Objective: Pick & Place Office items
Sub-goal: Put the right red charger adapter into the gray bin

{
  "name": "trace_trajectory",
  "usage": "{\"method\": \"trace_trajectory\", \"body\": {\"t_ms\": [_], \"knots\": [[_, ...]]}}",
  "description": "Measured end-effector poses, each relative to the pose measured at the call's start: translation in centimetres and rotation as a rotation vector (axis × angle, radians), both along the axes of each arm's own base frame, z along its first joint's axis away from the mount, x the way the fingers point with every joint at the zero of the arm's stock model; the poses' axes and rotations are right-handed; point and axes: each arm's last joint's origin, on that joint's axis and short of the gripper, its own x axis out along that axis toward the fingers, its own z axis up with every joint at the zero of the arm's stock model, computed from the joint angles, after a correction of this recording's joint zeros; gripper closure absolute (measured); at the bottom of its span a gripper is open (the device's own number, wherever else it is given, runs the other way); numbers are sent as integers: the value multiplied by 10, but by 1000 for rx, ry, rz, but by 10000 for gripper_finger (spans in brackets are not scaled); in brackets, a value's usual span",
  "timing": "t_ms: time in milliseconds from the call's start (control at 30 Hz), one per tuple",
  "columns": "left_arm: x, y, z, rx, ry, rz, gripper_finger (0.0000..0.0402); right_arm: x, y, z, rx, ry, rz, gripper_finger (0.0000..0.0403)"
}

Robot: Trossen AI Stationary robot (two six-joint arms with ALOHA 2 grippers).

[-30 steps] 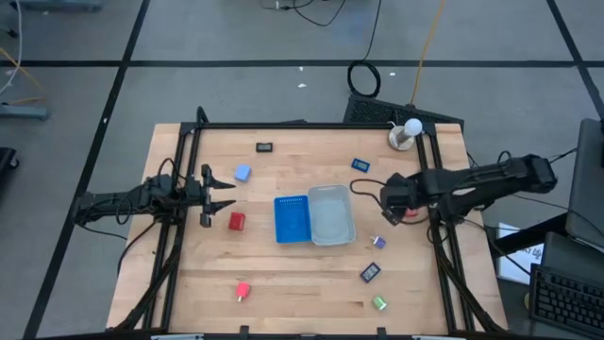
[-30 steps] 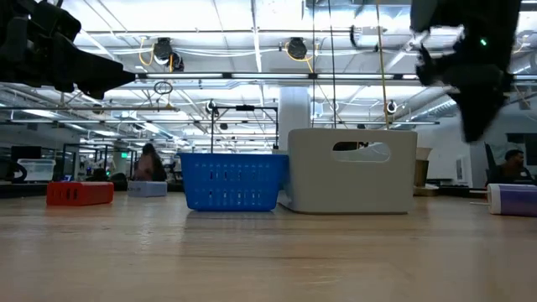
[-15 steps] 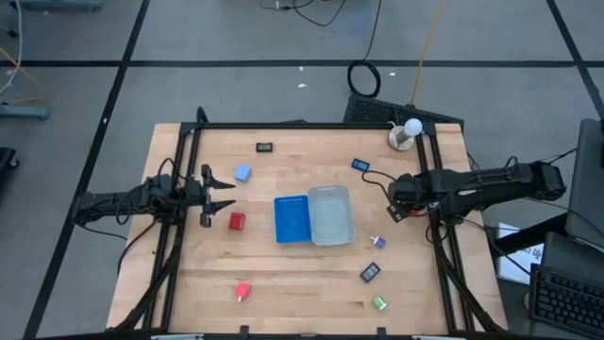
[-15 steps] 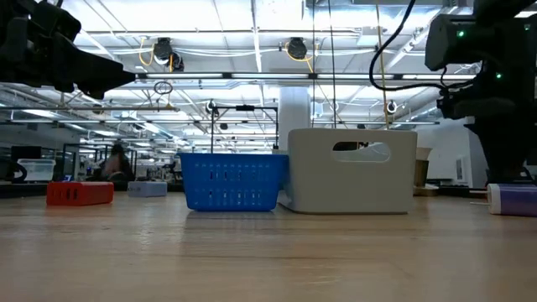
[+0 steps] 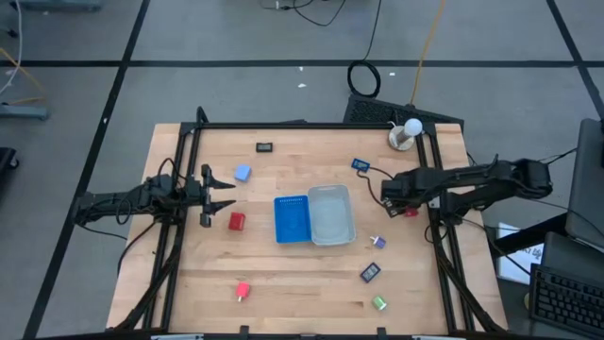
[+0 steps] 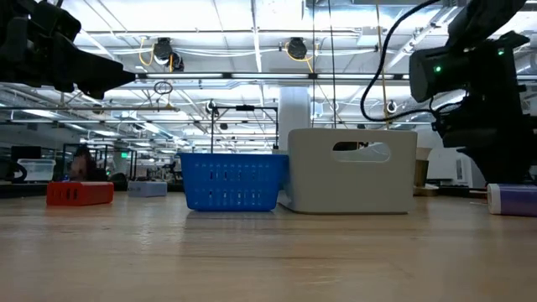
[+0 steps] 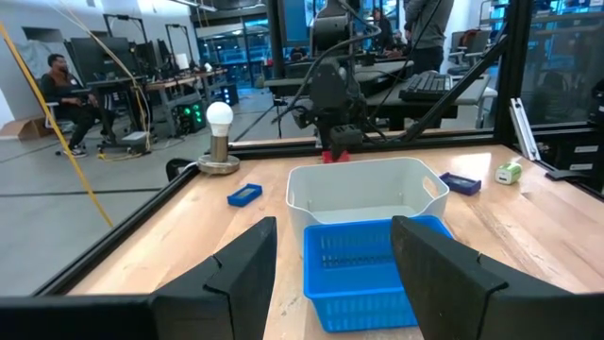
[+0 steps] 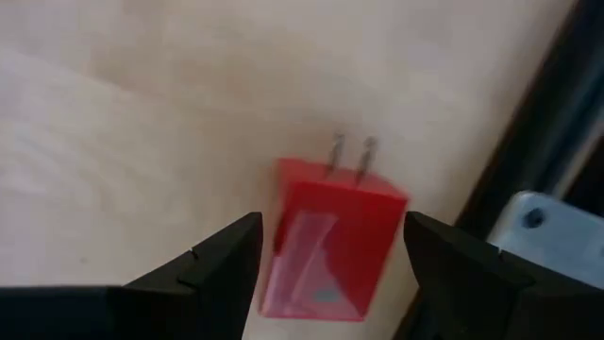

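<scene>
Right wrist view puts my right gripper (image 8: 326,260) straight over a small red plastic block with two metal prongs (image 8: 332,247), fingers spread wide to either side of it and gripping nothing yet. From above, that block (image 5: 410,212) lies on the wooden table (image 5: 283,283) just beside the black frame rail (image 5: 439,222), apart from the clear plastic tray (image 5: 331,214) and the blue ribbed tray (image 5: 292,219). I judge the rail is the hazard, so I would keep the fingers square to the block's flat sides, descend straight, and close below the prongs. My left gripper (image 5: 219,195) waits open and empty near a red block (image 5: 236,221).
</scene>
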Motion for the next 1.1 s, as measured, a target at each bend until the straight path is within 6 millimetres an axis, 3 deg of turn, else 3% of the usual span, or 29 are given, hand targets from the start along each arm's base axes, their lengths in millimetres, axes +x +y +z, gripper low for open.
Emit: {"method": "trace_trajectory", "body": {"t_ms": [267, 500, 633, 1100], "knots": [[0, 0, 0, 2, 0, 0, 190, 6, 1, -10, 67, 45, -7, 151], [0, 0, 0, 2, 0, 0, 190, 16, 2, -21, 142, -42, -40, 151], [0, 0, 0, 1, -1, 0, 190, 12, 4, -31, 173, -59, -19, 151], [0, 0, 0, 1, -1, 0, 190, 7, 1, -16, 34, -170, 49, 185]]}}
